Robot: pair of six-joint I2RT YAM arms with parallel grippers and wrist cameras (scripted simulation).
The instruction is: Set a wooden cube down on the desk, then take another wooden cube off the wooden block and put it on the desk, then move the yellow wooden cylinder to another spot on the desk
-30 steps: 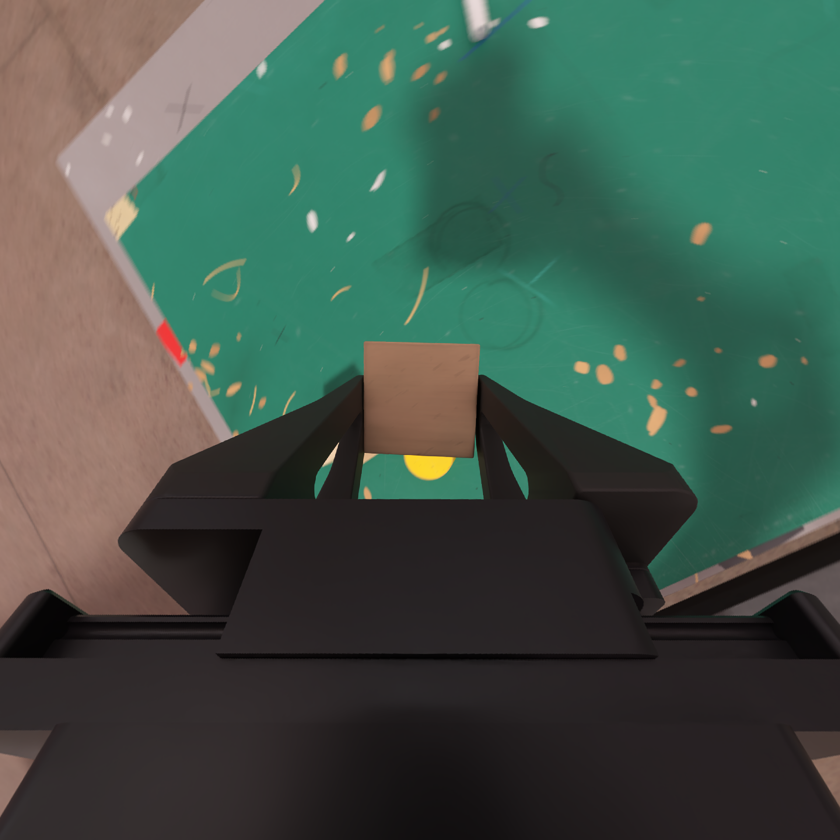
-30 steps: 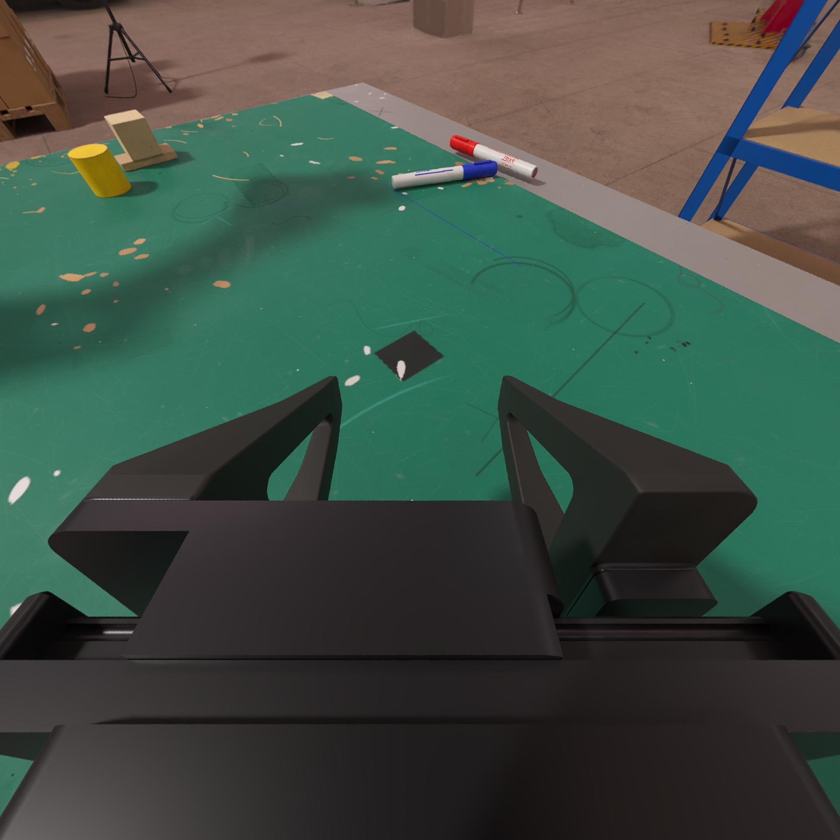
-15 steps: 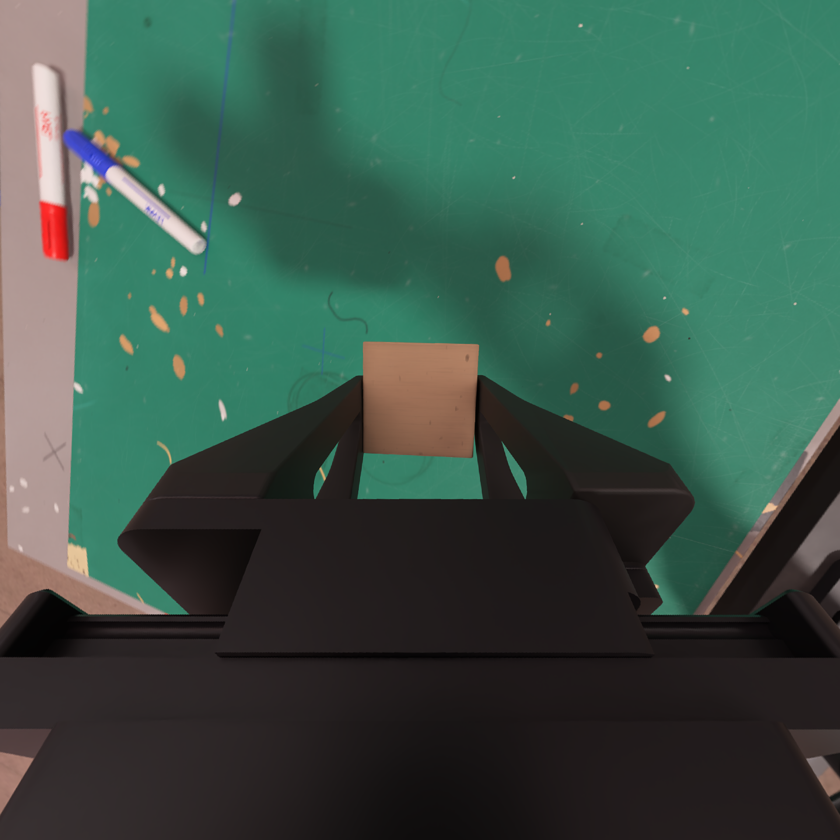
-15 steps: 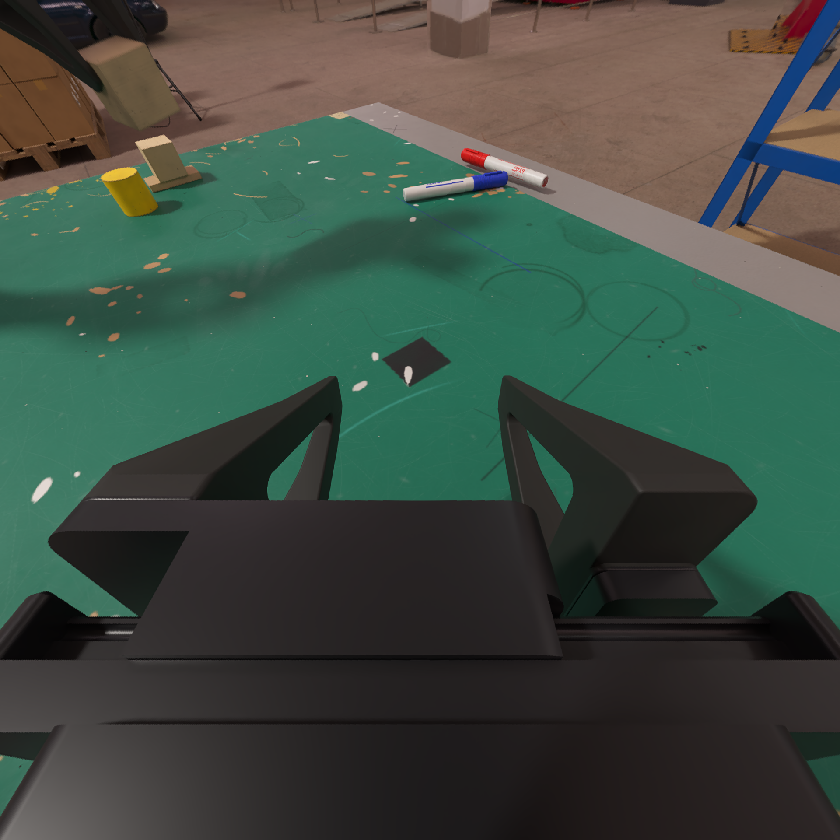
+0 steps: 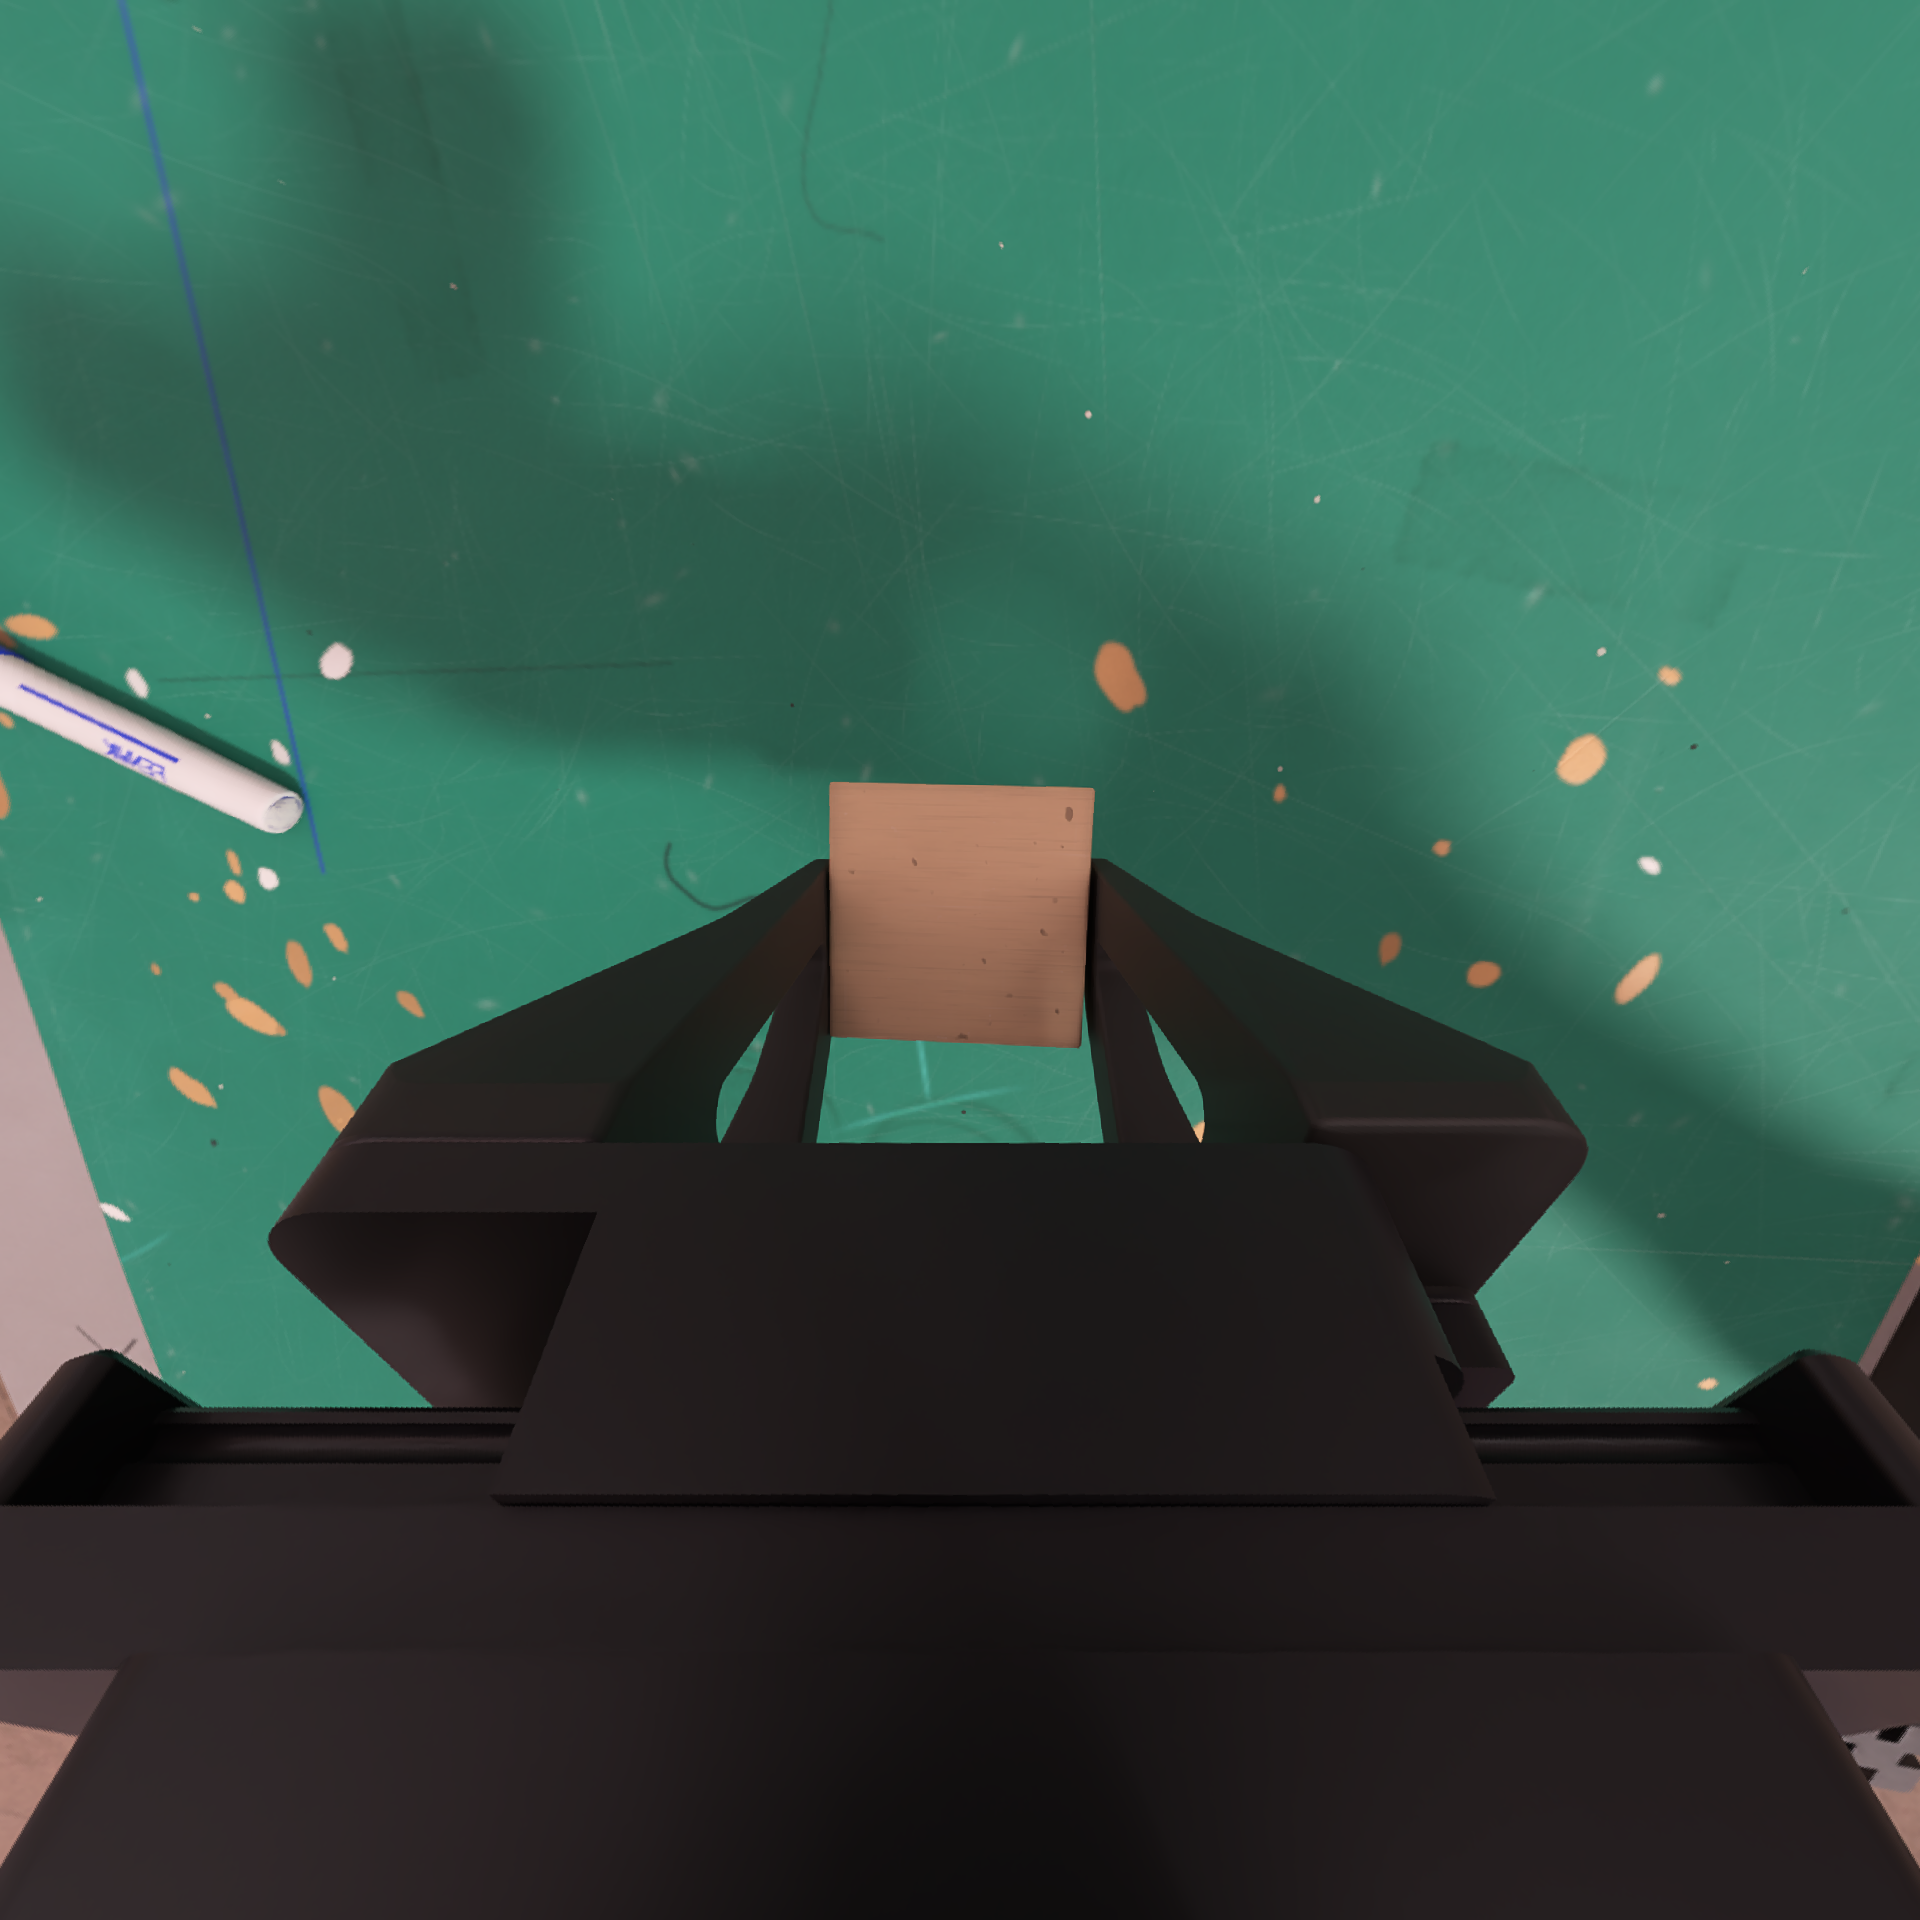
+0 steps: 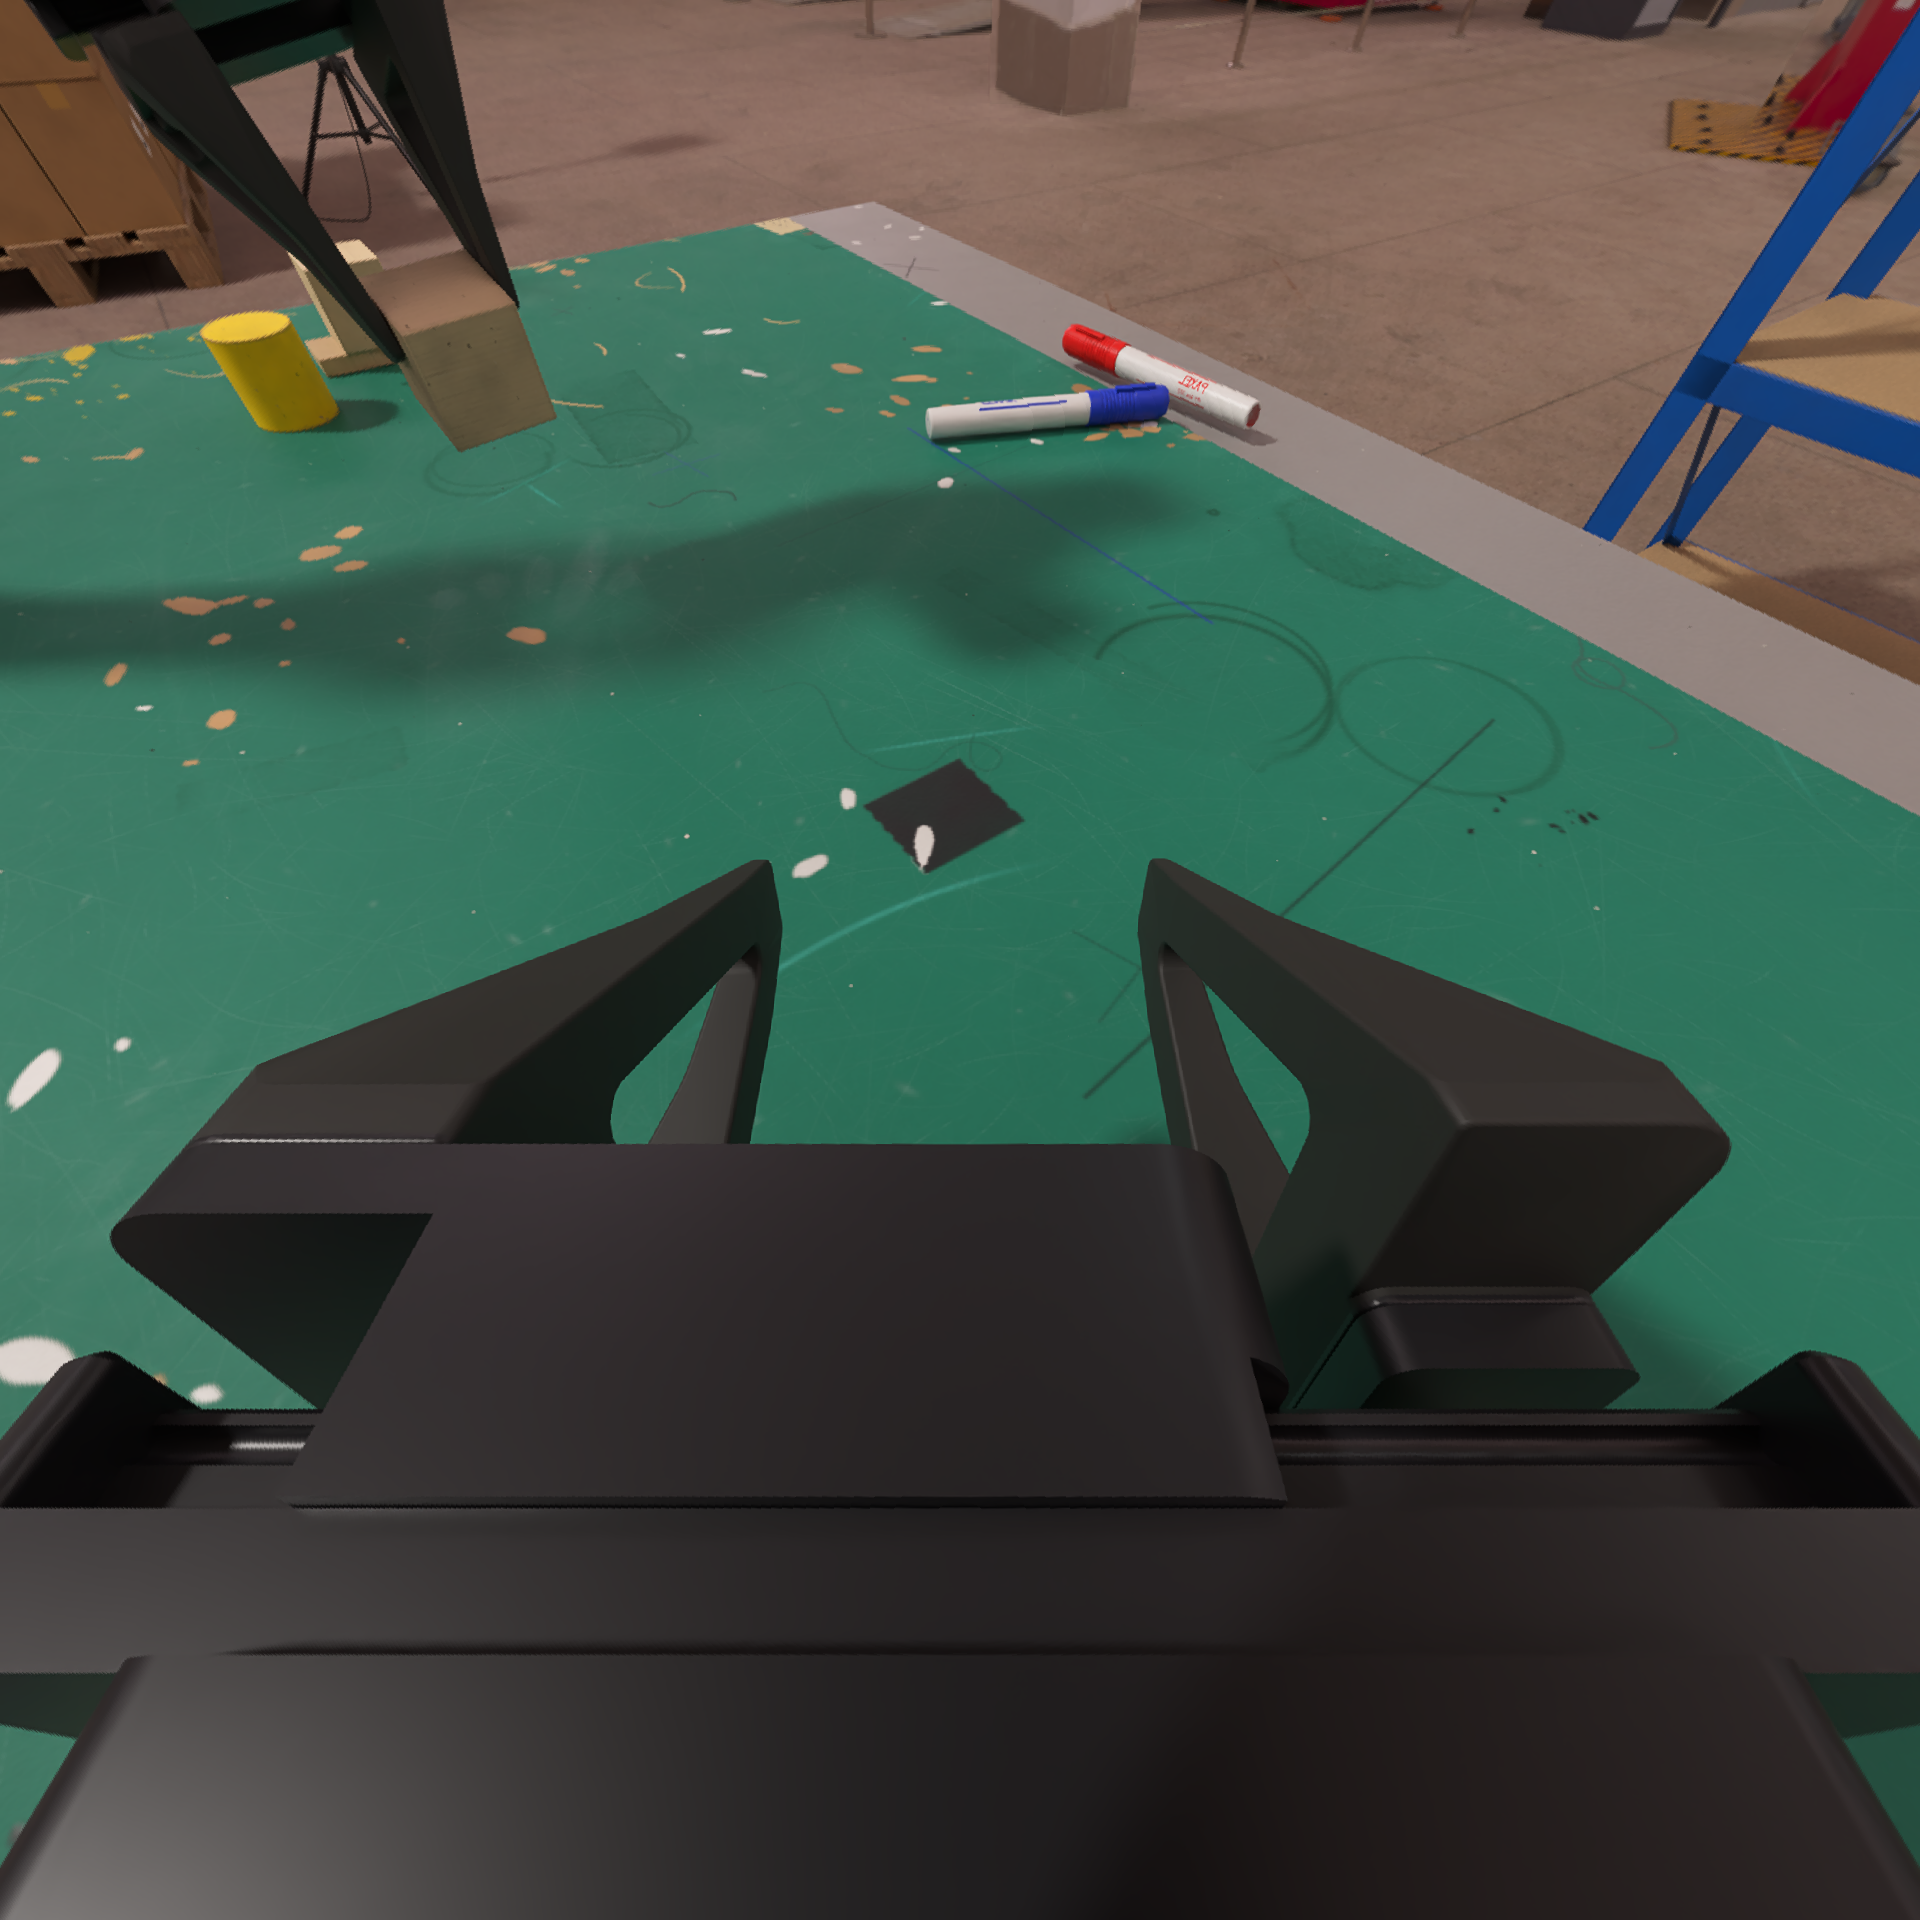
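My left gripper is shut on a tan wooden cube and holds it above the green desk mat. In the right wrist view the held cube hangs tilted at the far left, between the left gripper's dark fingers. Just left of it the yellow cylinder stands upright. Behind them a second pale cube sits on a flat wooden block, partly hidden by a finger. My right gripper is open and empty, low over the mat's middle.
A blue-capped marker and a red-capped marker lie by the desk's grey far edge; the blue one's barrel also shows in the left wrist view. A black square patch lies ahead of my right gripper. A blue metal frame stands off the desk.
My left gripper has swung across the desk with the cube, away from the corner, and dropped into the right wrist view near the cylinder. The right gripper has stayed open, its view shifting slightly.
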